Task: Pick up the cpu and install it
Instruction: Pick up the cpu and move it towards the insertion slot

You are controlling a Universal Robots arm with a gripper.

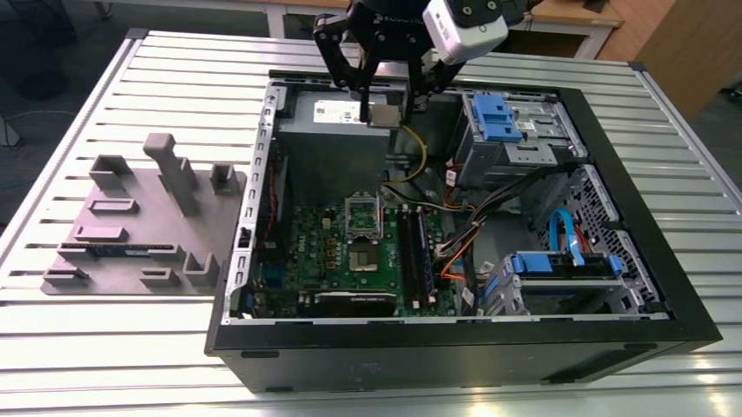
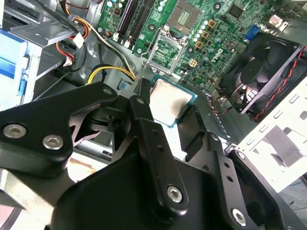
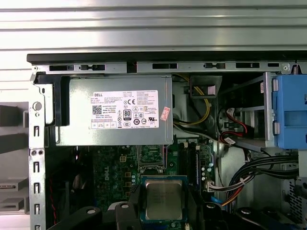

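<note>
- My end effector (image 3: 164, 201) is closed partway, a finger on each of two opposite edges of the cpu (image 3: 164, 197), and nothing else is in its grip.
- I hold the chip flat, silver top facing up. My guess is that the edge grip is meant to keep the underside clear and level for seating.
- In the exterior view the cpu hangs in the air over the far part of the open computer case (image 1: 464, 334), just beside the grey power supply (image 3: 115, 110) and well apart from the board below.
- The case lies on its side with the panel off, so everything in it faces up at me.
- Inside it, the green motherboard (image 1: 313, 252) carries the socket (image 1: 368, 257). The socket's metal frame is swung up and its bed is bare, so I judge the chip is not yet installed.
- The case also holds a fan (image 2: 261, 62), blue drive caddies (image 1: 493, 117) and loose cable bundles.
- The case sits on the slatted worktop (image 1: 174, 69).
- At the exterior view's left lies a grey fixture tray (image 1: 151, 217). One of its slots may hold a thin strip, but I cannot tell what it is.
</note>
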